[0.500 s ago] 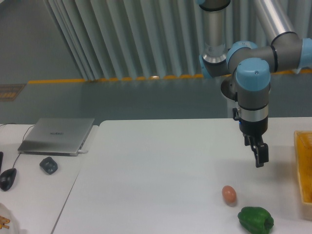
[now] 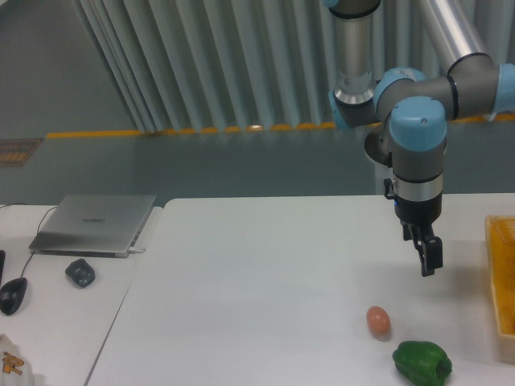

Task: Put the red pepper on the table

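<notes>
The red pepper is out of view. My gripper (image 2: 430, 264) hangs point-down above the right part of the white table (image 2: 265, 273), with nothing visible in it. Its dark fingers overlap from this side, so the gap between them does not show. Below and left of the gripper a brownish-orange egg (image 2: 378, 320) lies on the table. A larger green bell pepper (image 2: 422, 362) rests near the front edge, almost straight below the gripper.
A yellow basket (image 2: 504, 273) stands at the right edge of the table. The adjoining desk on the left holds a closed laptop (image 2: 95, 223), a small dark object (image 2: 80, 273) and a mouse (image 2: 12, 295).
The arm and gripper have not moved. A small orange-and-white thing at the bottom left corner has shifted slightly.
</notes>
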Action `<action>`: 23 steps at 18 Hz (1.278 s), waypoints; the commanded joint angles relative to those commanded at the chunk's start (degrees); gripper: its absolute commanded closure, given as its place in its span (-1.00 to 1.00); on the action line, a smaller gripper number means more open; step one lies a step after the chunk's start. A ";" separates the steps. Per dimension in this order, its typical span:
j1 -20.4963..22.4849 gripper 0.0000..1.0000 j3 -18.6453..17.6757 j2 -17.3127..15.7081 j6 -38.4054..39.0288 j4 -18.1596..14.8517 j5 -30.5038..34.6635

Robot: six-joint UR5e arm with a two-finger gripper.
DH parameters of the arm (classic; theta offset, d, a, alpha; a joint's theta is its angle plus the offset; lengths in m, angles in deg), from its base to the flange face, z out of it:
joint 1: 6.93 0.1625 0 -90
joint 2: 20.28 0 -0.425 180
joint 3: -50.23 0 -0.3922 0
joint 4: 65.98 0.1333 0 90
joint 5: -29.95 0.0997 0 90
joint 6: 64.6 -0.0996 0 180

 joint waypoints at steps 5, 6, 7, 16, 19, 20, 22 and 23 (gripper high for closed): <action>0.27 -1.00 -1.14 -0.09 0.09 0.26 0.00; 0.53 -1.00 -1.14 -0.09 0.00 0.18 0.00; 0.70 -1.00 -1.14 -0.26 0.00 0.26 0.00; 2.29 -1.00 -1.50 -0.44 0.44 0.53 -4.84; 2.29 -1.00 -1.50 -0.61 0.44 0.44 -4.57; 2.37 -1.00 -1.50 -0.70 0.44 0.53 -4.40; 2.38 -1.00 -1.50 -0.88 0.61 0.62 -4.05; 2.29 -1.00 -1.50 -1.05 0.62 0.62 -3.43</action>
